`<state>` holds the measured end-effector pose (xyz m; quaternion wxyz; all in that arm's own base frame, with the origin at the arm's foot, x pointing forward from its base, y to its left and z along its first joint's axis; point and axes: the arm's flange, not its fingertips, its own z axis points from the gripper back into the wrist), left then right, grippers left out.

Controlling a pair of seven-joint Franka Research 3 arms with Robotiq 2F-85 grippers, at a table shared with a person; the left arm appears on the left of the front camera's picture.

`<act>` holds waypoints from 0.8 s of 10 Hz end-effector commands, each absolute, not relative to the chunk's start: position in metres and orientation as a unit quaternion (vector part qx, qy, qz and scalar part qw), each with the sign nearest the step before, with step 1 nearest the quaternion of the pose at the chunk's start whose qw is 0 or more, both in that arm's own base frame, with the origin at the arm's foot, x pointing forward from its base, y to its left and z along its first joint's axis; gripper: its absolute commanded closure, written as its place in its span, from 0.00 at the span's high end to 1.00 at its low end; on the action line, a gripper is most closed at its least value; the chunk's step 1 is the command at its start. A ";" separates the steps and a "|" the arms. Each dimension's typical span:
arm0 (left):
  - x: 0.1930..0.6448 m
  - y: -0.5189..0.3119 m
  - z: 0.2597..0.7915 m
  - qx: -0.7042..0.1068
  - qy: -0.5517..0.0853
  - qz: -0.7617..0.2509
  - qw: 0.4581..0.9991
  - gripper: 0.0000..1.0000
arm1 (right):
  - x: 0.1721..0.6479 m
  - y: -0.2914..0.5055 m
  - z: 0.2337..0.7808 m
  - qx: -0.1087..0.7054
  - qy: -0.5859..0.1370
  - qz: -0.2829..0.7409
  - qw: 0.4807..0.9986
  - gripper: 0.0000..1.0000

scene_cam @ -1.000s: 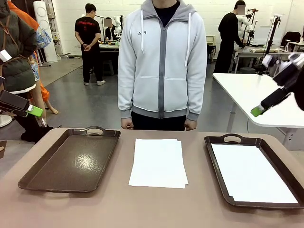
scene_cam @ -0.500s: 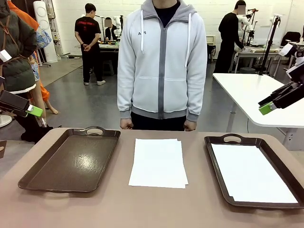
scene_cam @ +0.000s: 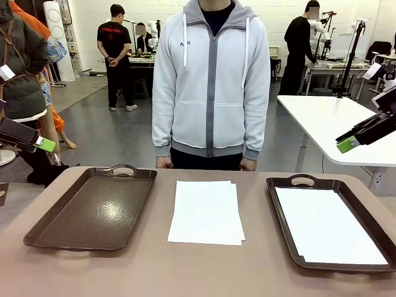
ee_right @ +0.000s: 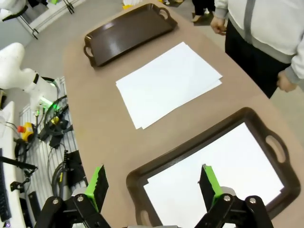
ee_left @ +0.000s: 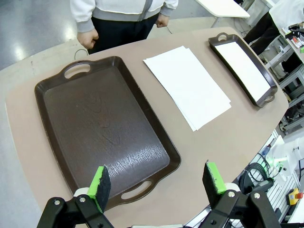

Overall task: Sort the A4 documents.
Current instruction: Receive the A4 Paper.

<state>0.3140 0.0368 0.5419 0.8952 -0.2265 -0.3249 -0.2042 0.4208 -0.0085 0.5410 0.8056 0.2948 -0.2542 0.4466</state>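
Note:
A small stack of white A4 documents (scene_cam: 206,211) lies in the middle of the table, also seen in the left wrist view (ee_left: 187,85) and the right wrist view (ee_right: 167,83). A few white sheets lie inside the right brown tray (scene_cam: 282,199); the right wrist view shows them too (ee_right: 216,178). The left brown tray (scene_cam: 94,208) holds nothing. My left gripper (ee_left: 157,180) hangs open high above the left tray's near end. My right gripper (ee_right: 153,183) hovers open high above the right tray, its green pad (scene_cam: 346,145) showing at the right edge.
A person in a grey zip hoodie (scene_cam: 210,80) stands at the far table edge, hands (scene_cam: 164,162) down by the sides. A white table (scene_cam: 334,124) stands behind on the right. Cables and equipment (ee_right: 47,128) sit beside the table.
My right gripper has risen and drawn back toward the right edge of the front view. The papers, trays and left gripper have not moved.

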 end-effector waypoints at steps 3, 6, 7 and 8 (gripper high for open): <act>0.314 0.038 0.541 -0.235 -0.326 -0.210 0.891 1.00 | 0.434 -0.009 0.543 0.333 -0.221 0.413 0.818 1.00; 0.314 0.038 0.541 -0.235 -0.326 -0.210 0.891 1.00 | 0.434 -0.009 0.544 0.335 -0.210 0.404 0.825 1.00; 0.314 0.038 0.541 -0.235 -0.326 -0.210 0.891 1.00 | 0.433 -0.009 0.543 0.340 -0.202 0.400 0.827 1.00; 0.314 0.038 0.541 -0.235 -0.326 -0.210 0.891 1.00 | 0.431 -0.008 0.540 0.328 -0.215 0.414 0.822 1.00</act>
